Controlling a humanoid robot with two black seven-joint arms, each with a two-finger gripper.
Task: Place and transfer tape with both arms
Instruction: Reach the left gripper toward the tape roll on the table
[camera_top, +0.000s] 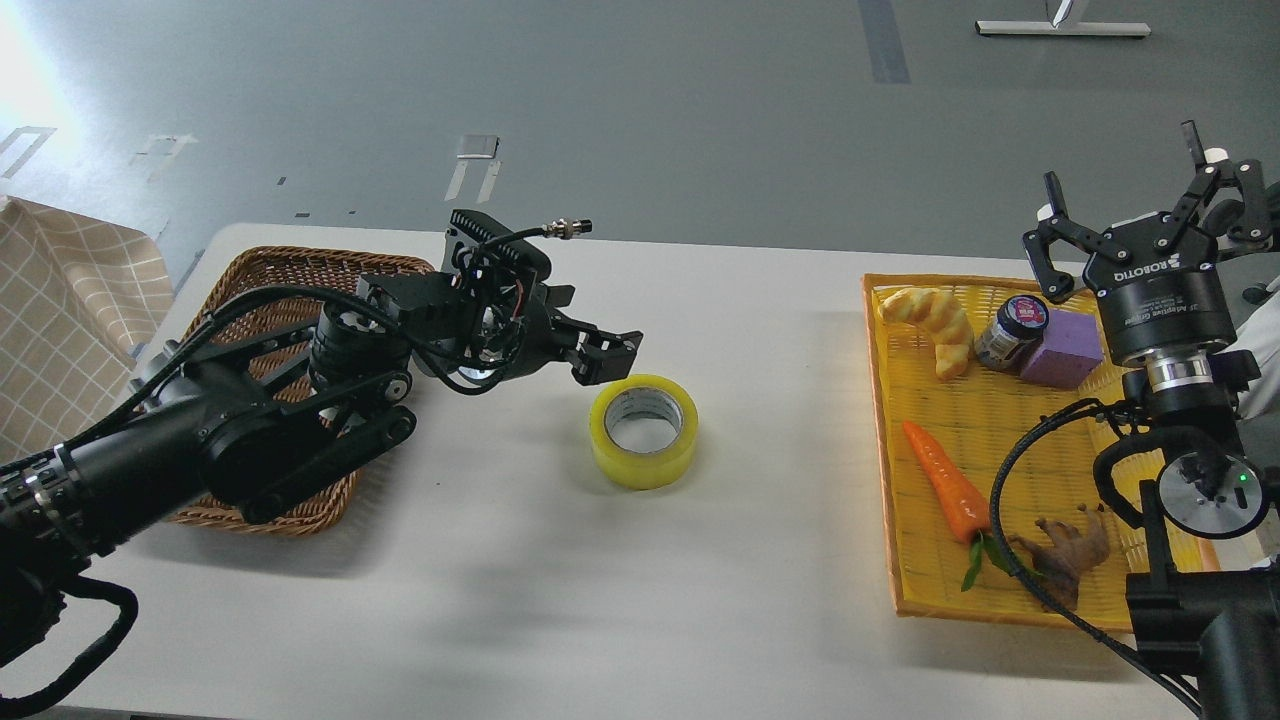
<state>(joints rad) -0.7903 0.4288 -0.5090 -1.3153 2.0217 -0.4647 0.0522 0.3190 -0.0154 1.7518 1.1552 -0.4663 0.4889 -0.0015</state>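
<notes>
- The left gripper (605, 355) is hovering low over the table (760, 330), its dark fingers pointing right toward the tape; from this angle I cannot tell how far apart they are standing, and they are holding nothing.
- The tape (644, 430) is lying flat on the white table just beside that gripper, below and slightly to its right, with its round hole facing up.
- The roll is sitting about midway between the two containers, but the left gripper is by far the nearer one, almost at the roll's upper rim.
- The right gripper (1125, 215) is raised well apart from the tape, above the far edge of the yellow tray (880, 420), with its fingers spread wide and empty.
- Judging from this, the left arm looks set for the pickup: a short reach down and right, closing across the roll's wall or over its rim.
- Behind the left arm a brown wicker basket (270, 275) is sitting at the table's left end.
- In the tray a carrot (945, 480), a bread roll (935, 325), a small jar (1010, 330) and a purple block (1062, 350) are lying, untouched.
</notes>
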